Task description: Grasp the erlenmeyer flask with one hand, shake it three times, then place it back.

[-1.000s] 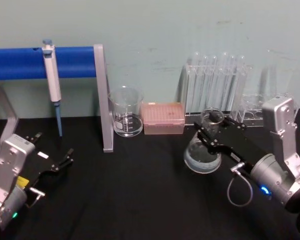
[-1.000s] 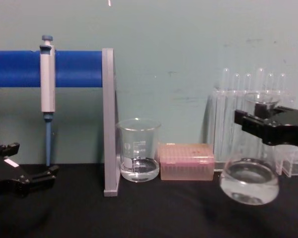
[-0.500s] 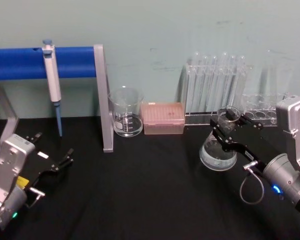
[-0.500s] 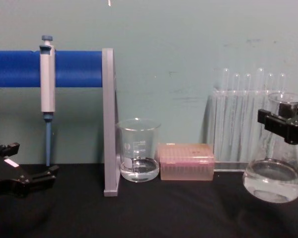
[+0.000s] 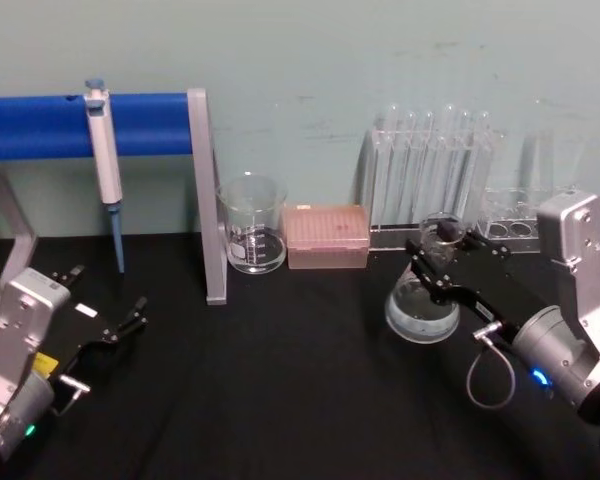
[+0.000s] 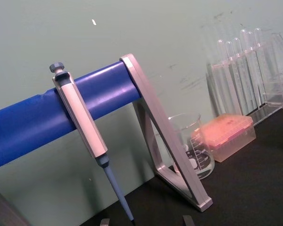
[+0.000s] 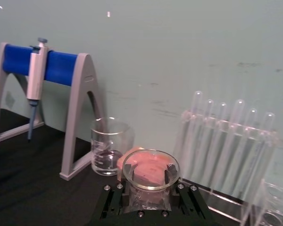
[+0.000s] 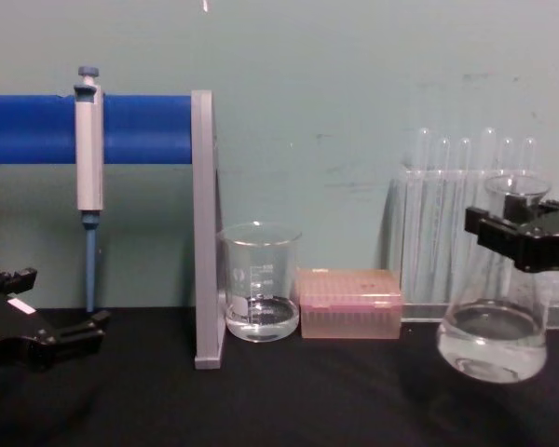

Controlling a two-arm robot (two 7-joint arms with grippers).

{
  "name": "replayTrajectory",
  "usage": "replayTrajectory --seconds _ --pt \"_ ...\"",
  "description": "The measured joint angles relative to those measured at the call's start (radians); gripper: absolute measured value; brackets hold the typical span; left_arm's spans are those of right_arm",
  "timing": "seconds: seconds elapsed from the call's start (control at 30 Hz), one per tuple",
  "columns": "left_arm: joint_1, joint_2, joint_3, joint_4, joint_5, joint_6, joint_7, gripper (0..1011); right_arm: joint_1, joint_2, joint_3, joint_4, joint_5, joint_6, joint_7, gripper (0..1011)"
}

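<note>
Well forward and left of the test tube rack [image 5: 435,175], the left gripper [image 5: 110,325] sits parked, its jaws apart. Just in front of the rack, the right gripper [image 5: 438,258] is clamped on the neck of the erlenmeyer flask [image 5: 420,312]. The flask is upright below the jaws, holding a little clear liquid, over the black table [image 5: 280,400]. Behind the rack stands a pale green wall [image 5: 310,60].

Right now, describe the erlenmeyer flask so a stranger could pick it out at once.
Start at the rack of tall test tubes at the back right of the black table. Just in front of it, the right hand grips the erlenmeyer flask by its neck. Unlike the straight-walled beaker, it is cone-shaped with a narrow neck.
</note>
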Motion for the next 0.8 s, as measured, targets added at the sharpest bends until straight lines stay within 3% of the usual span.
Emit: replayTrajectory --seconds 0.13,0.8 --pt "0.000 0.000 0.000 0.000 0.000 0.000 0.000 1001 0.007 -0.004 -0.011 0.005 0.000 0.000 0.013 457" --pt "0.000 0.000 0.000 0.000 0.000 0.000 0.000 1001 0.049 -0.016 -0.135 0.023 0.052 -0.003 0.119 457"
